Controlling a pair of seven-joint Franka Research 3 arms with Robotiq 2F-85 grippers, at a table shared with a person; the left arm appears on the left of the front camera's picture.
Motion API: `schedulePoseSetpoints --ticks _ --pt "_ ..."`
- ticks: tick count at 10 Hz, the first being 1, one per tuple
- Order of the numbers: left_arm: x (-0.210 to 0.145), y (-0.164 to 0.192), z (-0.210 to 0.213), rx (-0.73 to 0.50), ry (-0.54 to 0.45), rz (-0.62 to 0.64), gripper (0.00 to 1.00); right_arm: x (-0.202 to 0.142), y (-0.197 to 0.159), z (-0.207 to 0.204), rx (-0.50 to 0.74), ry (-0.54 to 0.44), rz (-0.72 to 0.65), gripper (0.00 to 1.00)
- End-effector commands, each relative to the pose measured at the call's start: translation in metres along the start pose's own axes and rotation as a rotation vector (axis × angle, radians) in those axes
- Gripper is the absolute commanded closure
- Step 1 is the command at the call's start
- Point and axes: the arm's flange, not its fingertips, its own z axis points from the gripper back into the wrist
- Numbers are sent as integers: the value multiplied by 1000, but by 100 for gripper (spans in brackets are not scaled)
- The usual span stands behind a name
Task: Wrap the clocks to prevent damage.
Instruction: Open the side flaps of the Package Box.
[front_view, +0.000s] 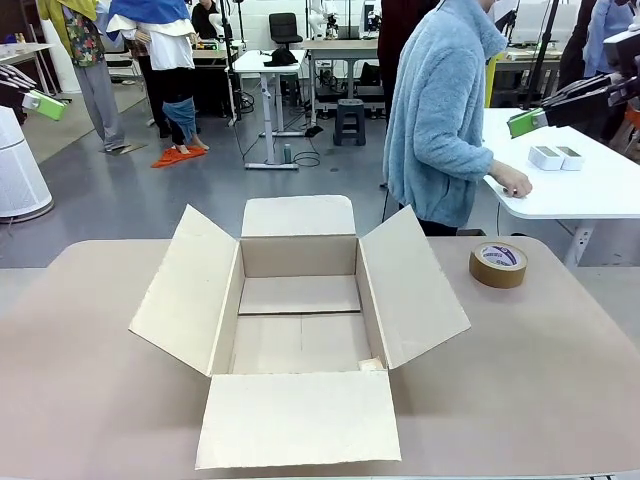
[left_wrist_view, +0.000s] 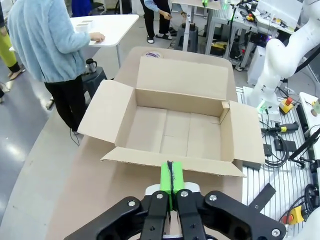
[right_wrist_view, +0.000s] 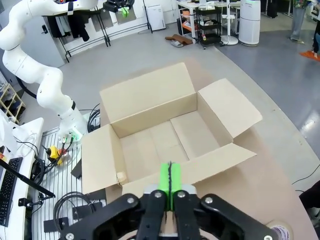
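The clocks are out of view. An open cardboard box (front_view: 300, 345) lies in the middle of the table with all its flaps spread and nothing inside; it is also in the left wrist view (left_wrist_view: 175, 132) and the right wrist view (right_wrist_view: 150, 145). My left gripper (left_wrist_view: 170, 181) is shut, green pads pressed together, high above the table's left side (front_view: 45, 104). My right gripper (right_wrist_view: 170, 181) is likewise shut on nothing, raised at the far right (front_view: 522, 122).
A roll of brown tape (front_view: 498, 264) lies right of the box. A person in a light blue fleece (front_view: 440, 120) stands at the far edge, one hand (front_view: 512, 182) on a white side table holding two small white boxes (front_view: 556, 157).
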Motion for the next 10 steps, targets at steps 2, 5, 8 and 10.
schedulePoseSetpoints --ticks 2,5,8,10 --pt "-2 -1 2 -7 -15 -22 100 -4 2 -1 12 30 11 100" --pt "20 -30 -22 -23 106 -19 100 15 37 -43 -96 214 -151 100" --pt "46 -58 -87 125 334 201 100 35 78 -125 -256 338 -451 100" --pt "50 -74 -147 236 485 382 100 32 88 -171 -371 392 -589 100"
